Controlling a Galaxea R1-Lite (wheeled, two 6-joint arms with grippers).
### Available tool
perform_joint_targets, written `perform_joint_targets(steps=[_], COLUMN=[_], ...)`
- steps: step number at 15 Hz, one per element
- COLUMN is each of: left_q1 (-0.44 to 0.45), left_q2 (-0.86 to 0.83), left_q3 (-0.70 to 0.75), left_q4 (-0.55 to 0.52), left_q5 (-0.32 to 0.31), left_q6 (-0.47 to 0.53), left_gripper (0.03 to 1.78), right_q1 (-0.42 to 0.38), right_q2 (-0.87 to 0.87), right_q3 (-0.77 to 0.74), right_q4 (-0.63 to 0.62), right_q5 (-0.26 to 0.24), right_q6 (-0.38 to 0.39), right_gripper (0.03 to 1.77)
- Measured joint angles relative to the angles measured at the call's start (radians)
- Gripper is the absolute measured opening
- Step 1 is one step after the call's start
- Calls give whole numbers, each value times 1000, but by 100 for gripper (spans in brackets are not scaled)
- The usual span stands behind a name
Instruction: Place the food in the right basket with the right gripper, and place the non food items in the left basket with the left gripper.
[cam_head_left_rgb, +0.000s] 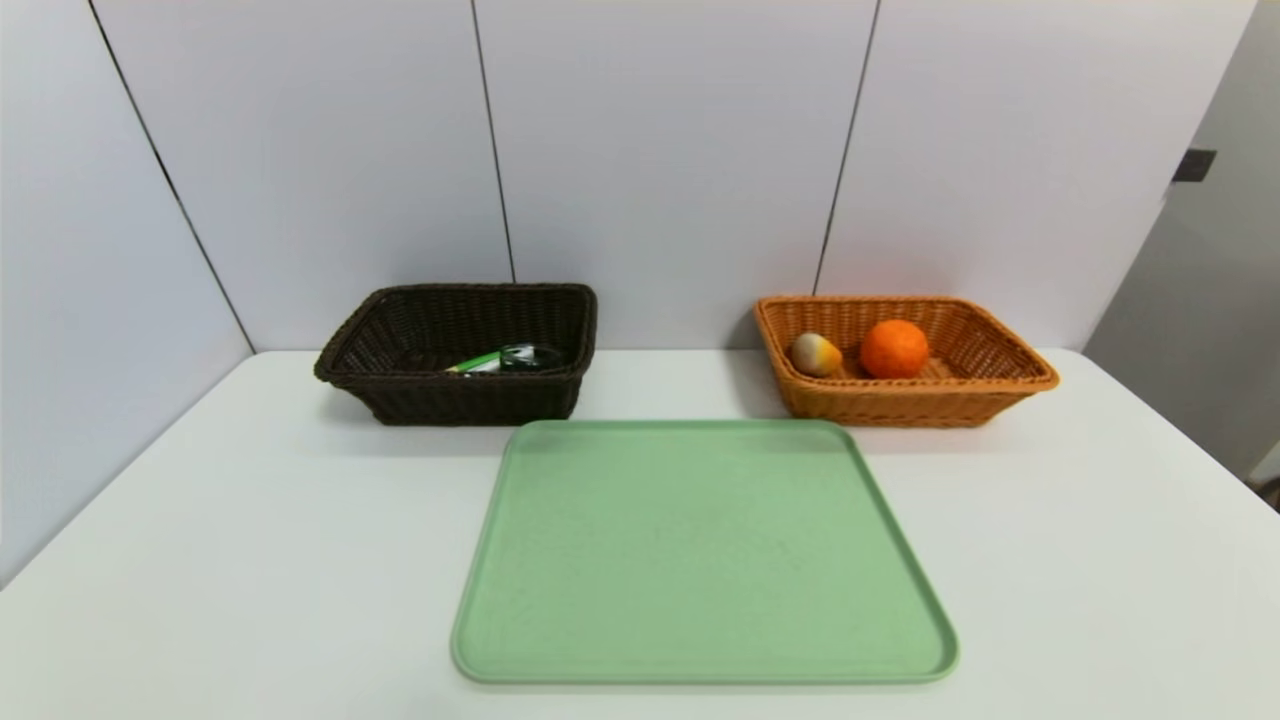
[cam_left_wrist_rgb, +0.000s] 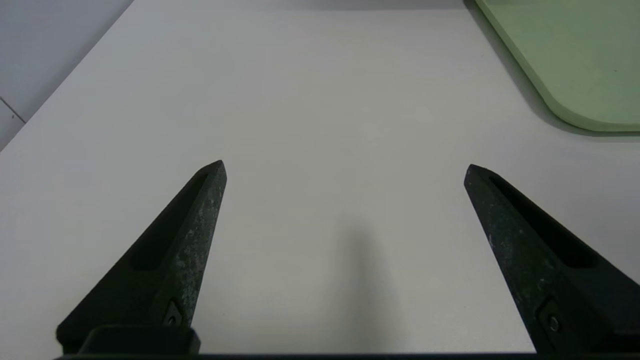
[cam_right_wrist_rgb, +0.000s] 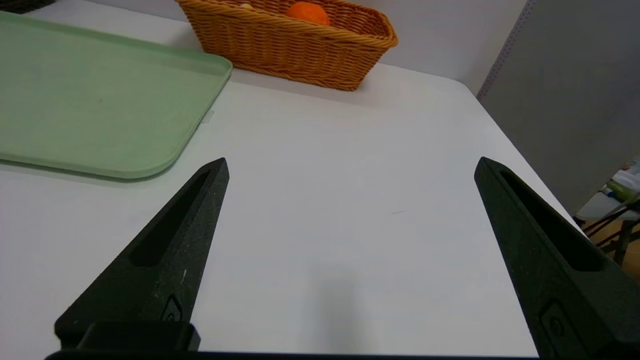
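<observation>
The orange wicker basket stands at the back right and holds an orange and a small yellow-and-white food piece. At the back left, the dark brown basket contains a green-and-white item and a dark object. Neither arm shows in the head view. My left gripper hovers open over bare table, near the green tray's corner. My right gripper is open over bare table, in front of the orange basket, nothing between its fingers.
A flat green tray with nothing on it lies in the middle of the white table. White wall panels close off the back and left. The table's right edge drops off near a grey partition.
</observation>
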Motion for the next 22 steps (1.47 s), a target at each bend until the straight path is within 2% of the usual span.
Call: perform_joint_targets(steps=[4,7,11,22], left_q1=[0,0,0,0], left_q2=[0,0,0,0], left_q3=[0,0,0,0], left_q4=[0,0,0,0], left_q5=[-1,0,1,1], left_q6=[-1,-1,-21,-22], left_gripper=[169,169,169,169], right_q1=[0,0,0,0], right_q2=[0,0,0,0], right_q3=[0,0,0,0], right_q4=[2,32,63,62], right_q5=[-6,24,25,25], right_q6=[-4,66,155,139], right_gripper=[170,170,170,170])
